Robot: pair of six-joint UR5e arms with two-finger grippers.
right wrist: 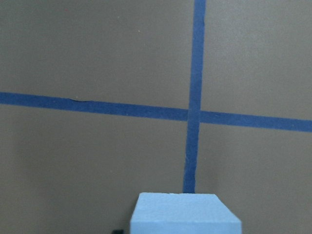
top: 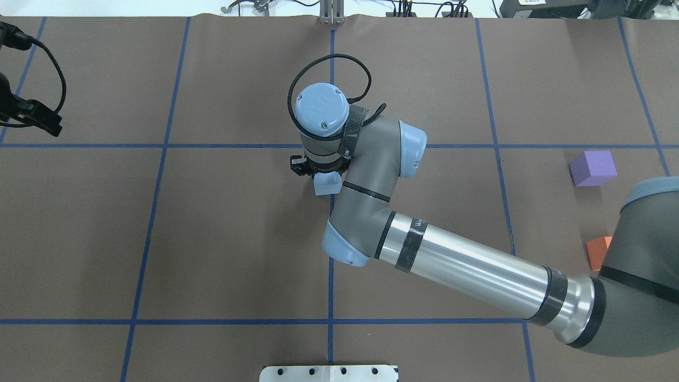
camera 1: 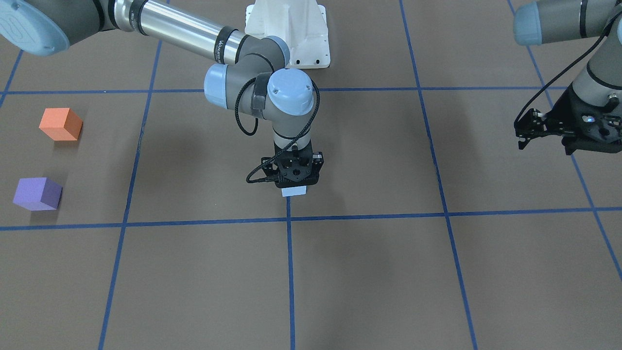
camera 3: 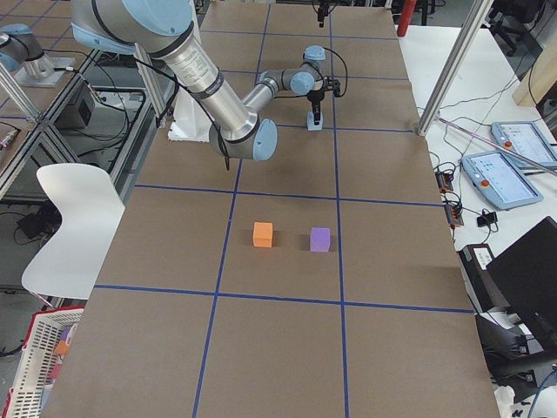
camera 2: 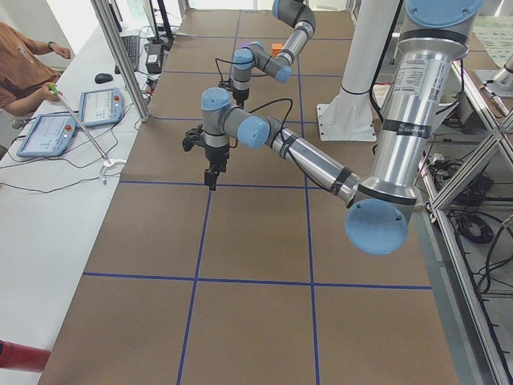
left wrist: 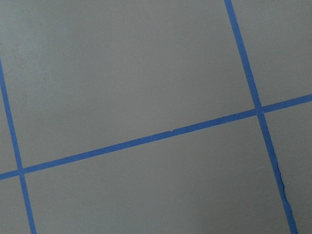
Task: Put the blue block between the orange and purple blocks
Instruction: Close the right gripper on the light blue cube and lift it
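Observation:
The light blue block point(camera 1: 294, 191) sits between the jaws of my right gripper point(camera 1: 293, 183) near the table's middle, just above a blue tape crossing. The gripper points straight down and is still closing on it. The block fills the bottom centre of the right wrist view point(right wrist: 185, 213), and the fingers are hidden. It also shows in the overhead view point(top: 327, 184). The orange block point(camera 1: 60, 124) and the purple block point(camera 1: 38, 193) stand apart on the robot's right side, with a gap between them. My left gripper point(camera 1: 521, 137) hangs open and empty, far off on the other side.
The brown table cover point(camera 1: 369, 272) carries a grid of blue tape lines. The white robot base point(camera 1: 287, 34) stands at the robot's edge of the table. Operators' tablets and cables point(camera 3: 500, 170) lie on a side bench beyond the table.

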